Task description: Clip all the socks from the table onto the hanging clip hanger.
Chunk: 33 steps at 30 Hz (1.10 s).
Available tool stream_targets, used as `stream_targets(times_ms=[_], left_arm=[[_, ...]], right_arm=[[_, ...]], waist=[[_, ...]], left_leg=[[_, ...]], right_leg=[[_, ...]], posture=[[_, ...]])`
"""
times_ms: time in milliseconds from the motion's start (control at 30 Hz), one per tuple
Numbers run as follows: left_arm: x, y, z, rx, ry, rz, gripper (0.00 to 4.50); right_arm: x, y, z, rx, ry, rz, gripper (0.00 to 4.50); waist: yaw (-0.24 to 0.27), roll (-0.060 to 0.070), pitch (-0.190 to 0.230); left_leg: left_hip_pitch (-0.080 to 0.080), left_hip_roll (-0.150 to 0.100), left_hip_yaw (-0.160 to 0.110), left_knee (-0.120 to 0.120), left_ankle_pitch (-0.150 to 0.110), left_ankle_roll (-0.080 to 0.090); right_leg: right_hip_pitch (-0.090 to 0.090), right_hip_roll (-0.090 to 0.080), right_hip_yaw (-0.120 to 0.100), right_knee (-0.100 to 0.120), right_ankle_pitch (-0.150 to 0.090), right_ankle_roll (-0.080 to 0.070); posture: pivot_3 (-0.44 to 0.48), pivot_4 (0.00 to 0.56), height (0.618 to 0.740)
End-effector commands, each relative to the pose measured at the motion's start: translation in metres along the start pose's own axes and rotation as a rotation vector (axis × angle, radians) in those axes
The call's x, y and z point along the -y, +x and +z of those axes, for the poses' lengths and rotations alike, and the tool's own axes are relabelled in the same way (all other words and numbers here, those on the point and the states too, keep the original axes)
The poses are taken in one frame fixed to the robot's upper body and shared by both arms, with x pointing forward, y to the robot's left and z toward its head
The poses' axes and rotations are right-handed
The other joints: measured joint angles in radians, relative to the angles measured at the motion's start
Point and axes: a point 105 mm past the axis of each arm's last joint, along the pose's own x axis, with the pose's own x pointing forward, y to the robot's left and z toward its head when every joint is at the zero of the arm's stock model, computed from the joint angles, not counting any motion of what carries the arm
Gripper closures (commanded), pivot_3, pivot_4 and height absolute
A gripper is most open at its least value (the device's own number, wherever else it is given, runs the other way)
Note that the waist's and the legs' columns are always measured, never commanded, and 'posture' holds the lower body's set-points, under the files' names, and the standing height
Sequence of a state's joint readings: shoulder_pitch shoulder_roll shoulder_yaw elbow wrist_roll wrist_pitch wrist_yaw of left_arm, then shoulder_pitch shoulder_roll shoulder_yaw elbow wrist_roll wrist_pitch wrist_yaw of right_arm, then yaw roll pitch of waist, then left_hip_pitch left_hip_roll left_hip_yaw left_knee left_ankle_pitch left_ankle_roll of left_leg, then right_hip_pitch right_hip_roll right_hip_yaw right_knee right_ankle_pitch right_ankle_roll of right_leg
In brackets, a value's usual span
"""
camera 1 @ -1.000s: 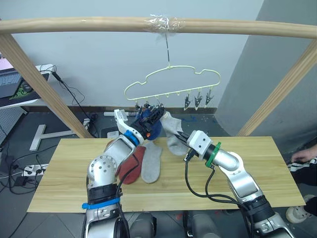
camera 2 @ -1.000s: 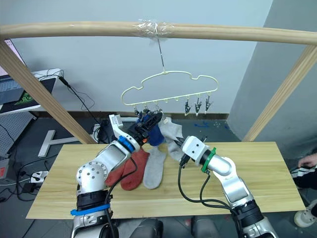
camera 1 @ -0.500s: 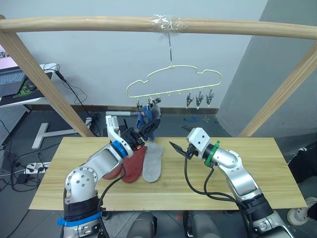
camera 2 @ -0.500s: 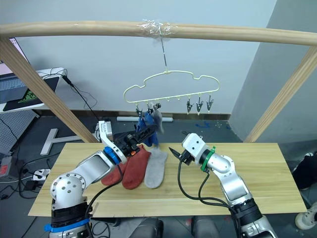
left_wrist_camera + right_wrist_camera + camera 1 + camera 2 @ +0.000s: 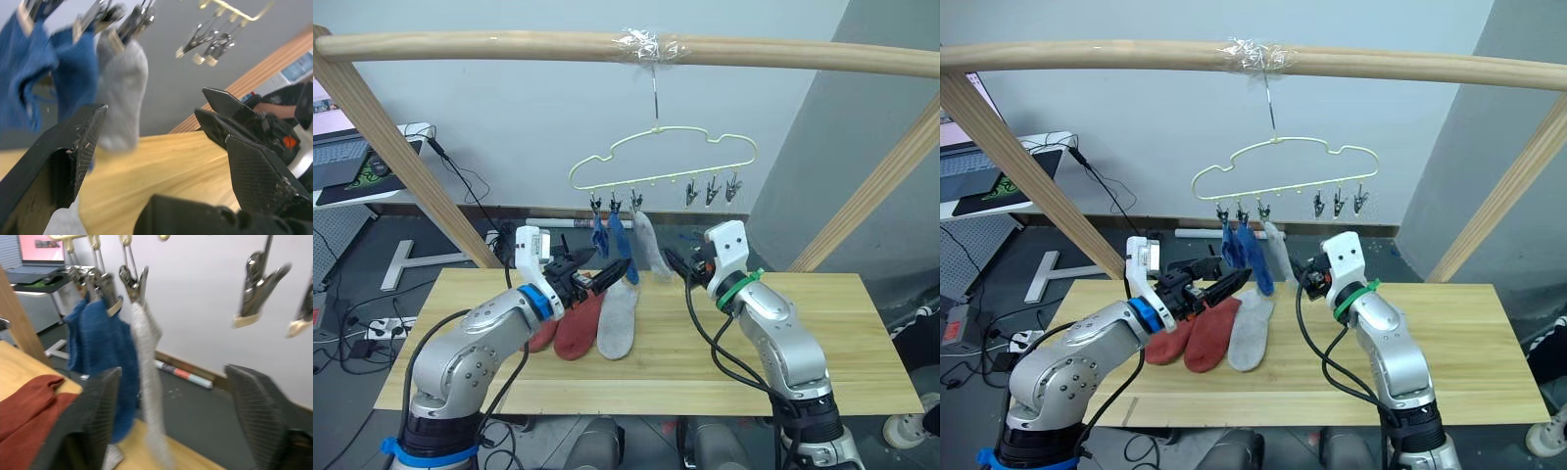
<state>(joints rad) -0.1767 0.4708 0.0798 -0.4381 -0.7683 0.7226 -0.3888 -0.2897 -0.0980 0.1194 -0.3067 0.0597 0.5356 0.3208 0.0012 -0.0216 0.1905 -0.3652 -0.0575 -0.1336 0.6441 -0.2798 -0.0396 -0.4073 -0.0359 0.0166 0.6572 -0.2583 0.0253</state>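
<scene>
Left eye view showed me three socks (image 5: 623, 238) clipped on the hanger (image 5: 658, 157), three on the worktop (image 5: 822, 372), and both tools, left (image 5: 603, 276) and right (image 5: 677, 262), released; I feared bumping the hanger next.

Even, soft indoor light fills the head views with faint shadows, while both wrist views are motion-blurred.

Pale wall (image 5: 509, 117), dark grey floor (image 5: 362, 284) with cables, laptop (image 5: 352, 157) on side desk, wooden frame bar (image 5: 509, 44).
</scene>
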Motion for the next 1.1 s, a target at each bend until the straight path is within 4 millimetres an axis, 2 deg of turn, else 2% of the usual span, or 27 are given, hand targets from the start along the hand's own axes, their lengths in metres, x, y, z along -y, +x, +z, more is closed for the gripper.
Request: stream_targets(times_ms=[33, 200, 233, 667, 767, 833, 1100], left_arm=[[0.000, 0.002, 0.009, 0.036, 0.100, -0.013, 0.00], [0.000, 0.006, 0.013, 0.069, 0.098, -0.008, 0.00], [0.001, 0.006, 0.012, 0.067, 0.099, -0.011, 0.00], [0.000, 0.006, 0.013, 0.081, 0.111, 0.002, 0.00], [0.001, 0.006, 0.013, 0.082, 0.111, 0.000, 0.00], [0.001, 0.006, 0.013, 0.082, 0.111, -0.002, 0.00], [0.006, 0.007, 0.019, 0.094, 0.139, -0.035, 0.00]], right_arm=[[0.005, 0.002, 0.016, 0.056, -0.017, -0.026, 0.91], [0.010, 0.007, 0.020, 0.072, -0.013, -0.052, 0.91], [0.010, 0.007, 0.021, 0.073, -0.012, -0.054, 1.29], [0.011, 0.015, 0.026, 0.091, -0.003, -0.068, 1.29], [0.012, 0.016, 0.026, 0.092, 0.001, -0.074, 1.90], [0.013, 0.017, 0.026, 0.088, 0.000, -0.074, 2.56], [0.015, 0.023, 0.028, 0.091, 0.021, -0.094, 2.56]], waist=[[-0.001, 0.000, 0.000], [-0.002, 0.000, 0.000], [-0.002, 0.000, 0.000], [-0.003, 0.000, 0.000], [-0.003, 0.000, 0.000], [-0.003, 0.000, 0.000], [-0.004, 0.000, 0.000]], left_leg=[[0.000, 0.000, 0.000, 0.000, 0.000, 0.000], [0.000, 0.000, 0.000, 0.000, 0.000, 0.000], [0.000, 0.000, 0.000, 0.000, 0.000, 0.000], [0.000, 0.000, 0.000, 0.000, 0.000, 0.000], [0.000, 0.000, 0.000, 0.000, 0.000, 0.000], [0.000, 0.000, 0.000, 0.000, 0.000, 0.000], [0.000, 0.000, 0.000, 0.000, 0.000, 0.000]], right_leg=[[0.000, 0.000, 0.000, 0.000, 0.000, 0.000], [0.000, 0.000, 0.000, 0.000, 0.000, 0.000], [0.000, 0.000, 0.000, 0.000, 0.000, 0.000], [-0.001, 0.000, 0.000, 0.001, 0.000, 0.000], [-0.001, 0.000, 0.000, 0.001, 0.000, 0.000], [-0.001, 0.000, 0.000, 0.001, 0.000, 0.000], [-0.001, 0.000, 0.000, 0.002, 0.000, 0.000]], posture=[[0.041, 0.163, 0.740], [0.038, 0.159, 0.740], [0.038, 0.159, 0.740], [0.045, 0.161, 0.740], [0.045, 0.161, 0.740], [0.045, 0.161, 0.740], [0.047, 0.166, 0.740]])
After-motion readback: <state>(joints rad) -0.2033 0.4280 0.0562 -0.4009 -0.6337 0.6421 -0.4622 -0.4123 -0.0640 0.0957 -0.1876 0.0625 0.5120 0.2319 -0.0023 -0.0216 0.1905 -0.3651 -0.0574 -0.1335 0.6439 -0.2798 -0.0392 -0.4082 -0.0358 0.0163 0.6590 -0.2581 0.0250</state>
